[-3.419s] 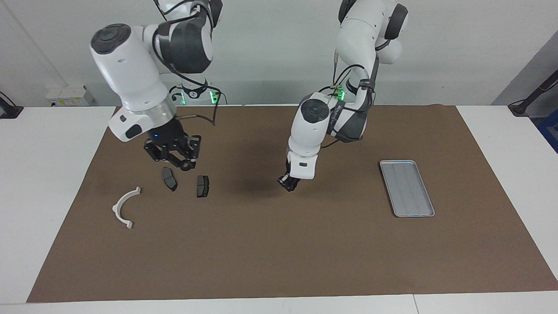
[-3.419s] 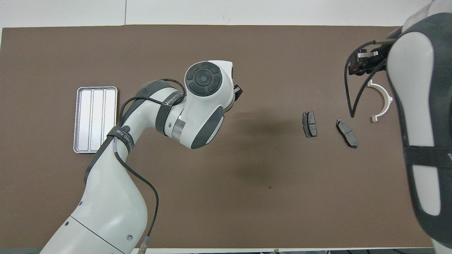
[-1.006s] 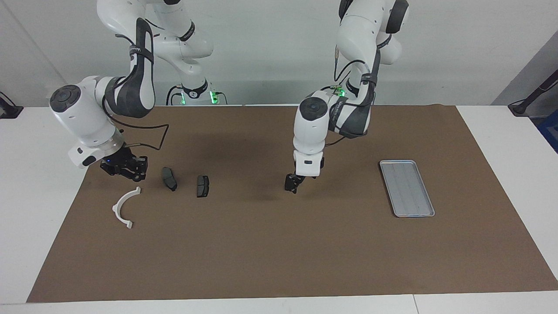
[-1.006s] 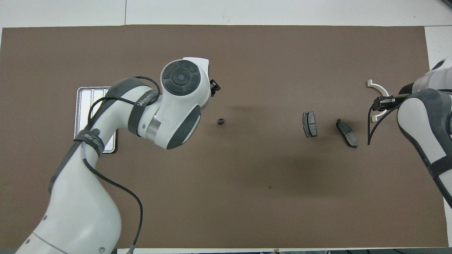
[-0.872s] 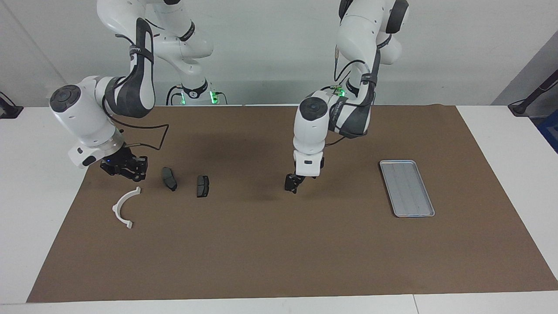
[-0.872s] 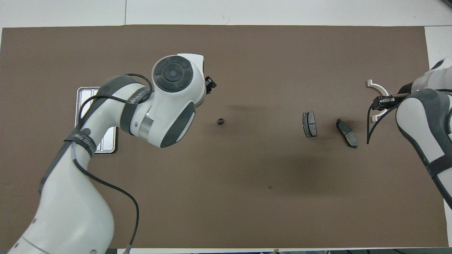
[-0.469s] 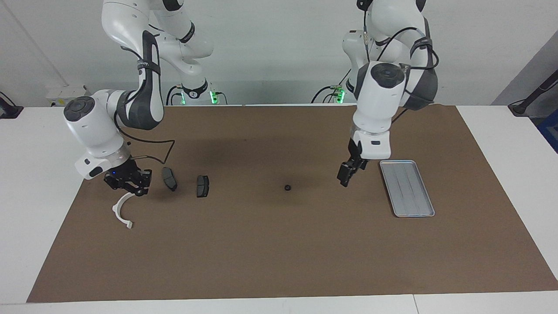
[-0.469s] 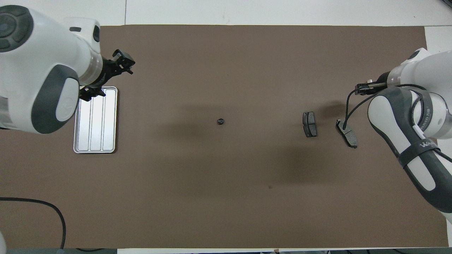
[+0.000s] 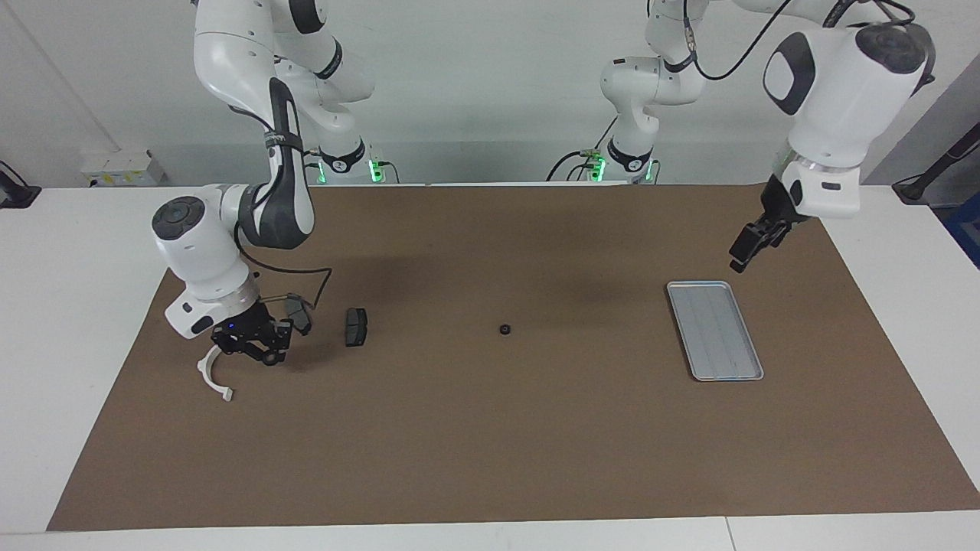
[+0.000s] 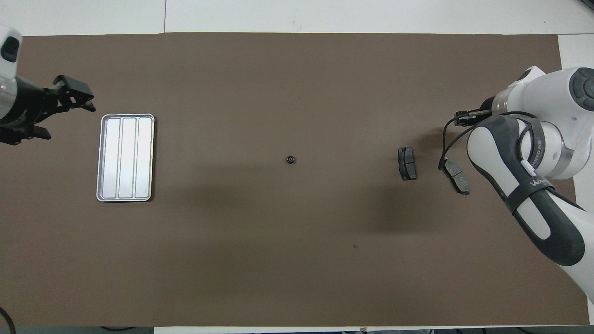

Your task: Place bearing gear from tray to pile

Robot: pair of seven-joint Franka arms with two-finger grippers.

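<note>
Left hand (image 9: 741,256), spread, hangs well apart from bearing gear (image 9: 504,330) on mat.

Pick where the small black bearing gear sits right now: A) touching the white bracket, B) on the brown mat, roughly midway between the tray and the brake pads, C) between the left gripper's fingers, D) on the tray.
B: the bearing gear lies alone on the bare mat, well apart from the tray and from the nearer brake pad, with no gripper over it.
</note>
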